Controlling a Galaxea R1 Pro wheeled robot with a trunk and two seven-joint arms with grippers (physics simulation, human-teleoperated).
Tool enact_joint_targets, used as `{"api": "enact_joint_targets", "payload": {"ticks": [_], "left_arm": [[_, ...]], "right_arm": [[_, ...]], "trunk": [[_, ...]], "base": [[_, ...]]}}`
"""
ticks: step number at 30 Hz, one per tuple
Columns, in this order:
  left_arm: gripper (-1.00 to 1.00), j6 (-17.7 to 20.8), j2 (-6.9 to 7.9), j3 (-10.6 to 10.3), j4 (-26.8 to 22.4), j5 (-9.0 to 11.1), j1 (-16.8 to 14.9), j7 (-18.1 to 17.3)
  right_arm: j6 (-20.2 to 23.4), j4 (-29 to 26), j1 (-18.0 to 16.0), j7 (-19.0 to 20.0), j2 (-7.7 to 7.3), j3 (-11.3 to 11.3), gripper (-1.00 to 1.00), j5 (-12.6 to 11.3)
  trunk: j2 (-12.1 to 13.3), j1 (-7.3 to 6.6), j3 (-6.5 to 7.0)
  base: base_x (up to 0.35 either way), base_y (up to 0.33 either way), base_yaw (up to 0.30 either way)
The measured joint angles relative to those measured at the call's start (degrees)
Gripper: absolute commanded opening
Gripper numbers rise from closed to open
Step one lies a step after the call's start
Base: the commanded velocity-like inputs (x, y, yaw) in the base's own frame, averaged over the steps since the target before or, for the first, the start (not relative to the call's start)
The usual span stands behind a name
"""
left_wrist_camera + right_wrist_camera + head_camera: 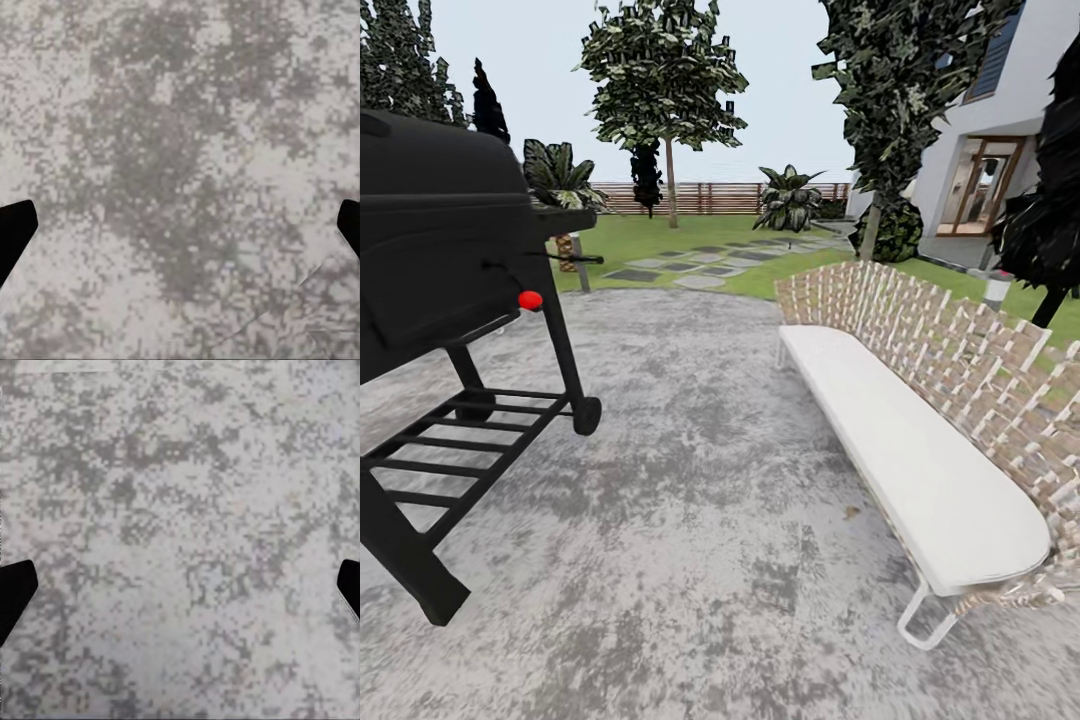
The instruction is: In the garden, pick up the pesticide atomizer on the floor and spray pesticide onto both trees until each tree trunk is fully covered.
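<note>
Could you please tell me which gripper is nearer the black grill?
Left, probably: the grill stands on the robot's left, the bench on its right. The left gripper and right gripper both hang open over paving; exact gaps cannot be told.

Left gripper (180,232) fingertips (13,229) spread wide above mottled grey paving (172,135)

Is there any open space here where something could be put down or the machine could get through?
The widest free patch is the grey mottled paving between the black grill and the white bench. The bench seat is bare too. Beyond, the lawn with stepping stones runs open toward the fence. It is crowded around the grill's legs and by the house.
</note>
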Motion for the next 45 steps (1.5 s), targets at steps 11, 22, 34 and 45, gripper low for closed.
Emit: {"api": "enact_joint_targets", "payload": {"ticks": [11, 22, 34, 45], "left_arm": [[1.00, 0.00, -0.04, -0.07, 0.00, -0.06, 0.00, -0.01], [1.00, 0.00, -0.04, -0.05, 0.00, -0.06, 0.00, -0.04], [1.00, 0.00, -0.04, -0.08, 0.09, -0.06, 0.00, -0.03], [1.00, 0.00, -0.04, -0.09, 0.09, -0.06, 0.00, -0.04]], "right_arm": [[0.00, 0.00, 0.00, 0.00, 0.00, 0.00, 1.00, -0.02], [0.00, 0.00, 0.00, 0.00, 0.00, 0.00, 1.00, 0.01], [0.00, 0.00, 0.00, 0.00, 0.00, 0.00, 1.00, 0.01], [0.00, 0.00, 0.00, 0.00, 0.00, 0.00, 1.00, 0.01]], "trunk": [[0.00, 0.00, 0.00], [0.00, 0.00, 0.00], [0.00, 0.00, 0.00], [0.00, 0.00, 0.00]], "base": [[0.340, 0.020, 0.000], [0.340, 0.000, 0.000], [0.340, 0.000, 0.000], [0.340, 0.000, 0.000]]}}
